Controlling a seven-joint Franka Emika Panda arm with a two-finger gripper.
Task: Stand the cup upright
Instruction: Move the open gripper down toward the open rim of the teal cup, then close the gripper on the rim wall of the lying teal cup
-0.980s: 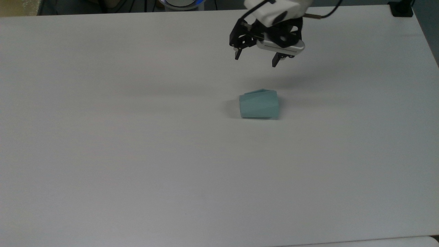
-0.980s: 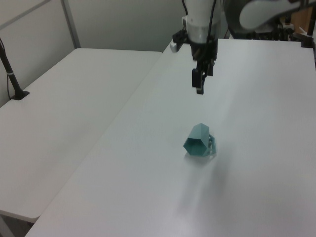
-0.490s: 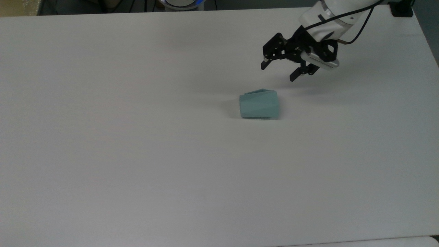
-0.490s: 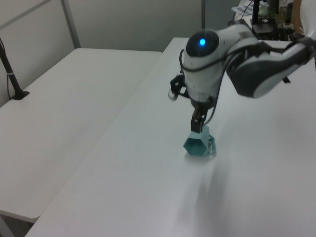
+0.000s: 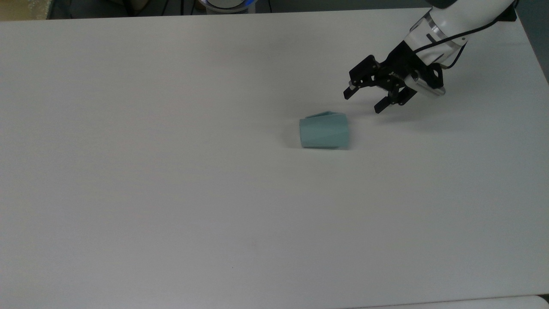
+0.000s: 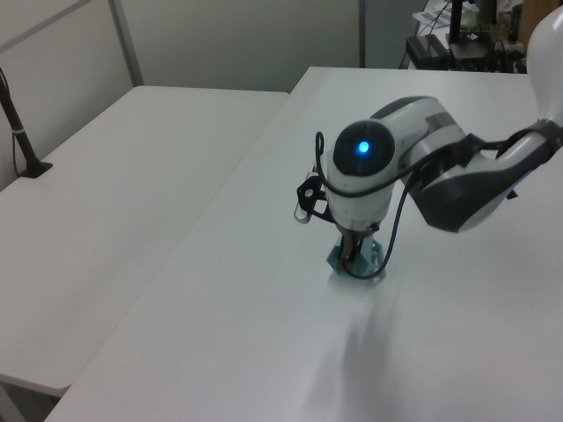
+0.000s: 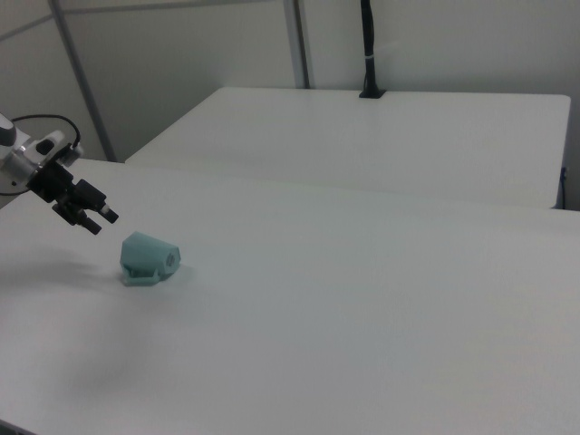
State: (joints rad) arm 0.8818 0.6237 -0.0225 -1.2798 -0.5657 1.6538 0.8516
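Since the claw (image 5: 363,102) swung over beside the sideways cup (image 5: 324,132), fingers spread wide, it looked lined up for grabbing.

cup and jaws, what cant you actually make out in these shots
- Left view: the arm's wrist stands in front of the cup, hiding part of it, so its open end cannot be read there.
- Top view: the cup lies on its side on the table; its inside is out of sight.
- Right view: the gripper is small; it is not touching the cup.
- Top view: the arm runs off the upper right edge.
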